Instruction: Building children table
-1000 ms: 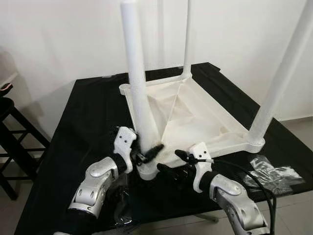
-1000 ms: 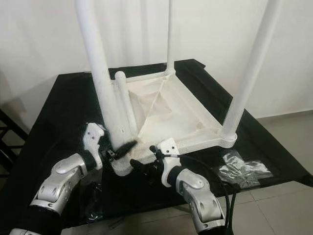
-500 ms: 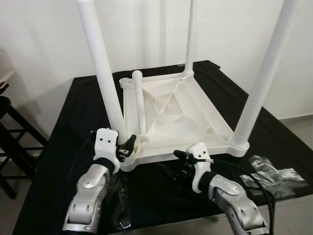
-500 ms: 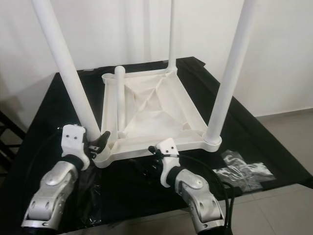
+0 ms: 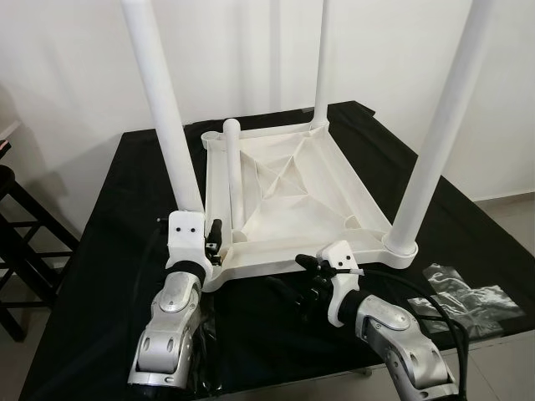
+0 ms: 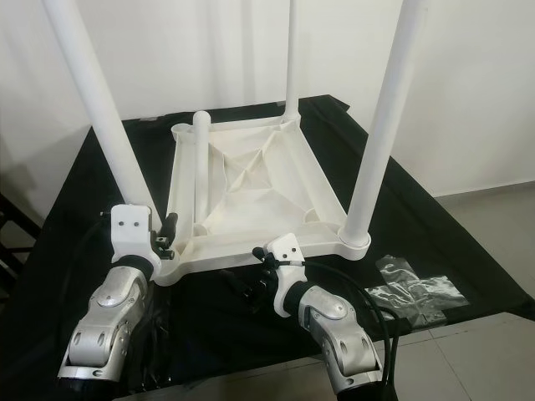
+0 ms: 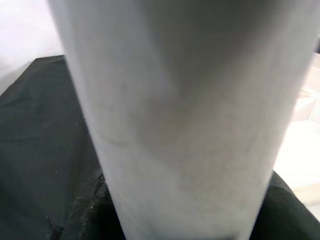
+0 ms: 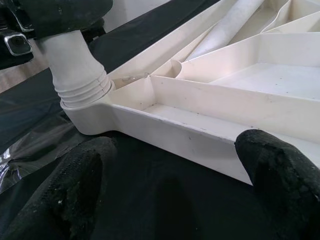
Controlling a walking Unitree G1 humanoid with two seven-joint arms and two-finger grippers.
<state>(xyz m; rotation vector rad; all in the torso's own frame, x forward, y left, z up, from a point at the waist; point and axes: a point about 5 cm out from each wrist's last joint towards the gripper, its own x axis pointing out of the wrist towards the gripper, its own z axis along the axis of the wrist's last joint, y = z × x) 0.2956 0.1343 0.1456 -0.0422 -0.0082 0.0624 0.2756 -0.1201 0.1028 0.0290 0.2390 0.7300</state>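
The white table top [image 5: 292, 196] lies upside down on the black cloth [image 5: 125, 251], three legs standing up from its corners and a fourth leg [image 5: 233, 180] leaning inside its frame. My left gripper [image 5: 214, 242] is at the near left corner, closed around the base of the corner leg [image 5: 163, 109]. My right gripper [image 5: 297, 276] sits just before the table top's near edge, fingers [image 8: 82, 185] spread wide, holding nothing. A clear plastic bag [image 5: 468, 288] lies to the table top's right.
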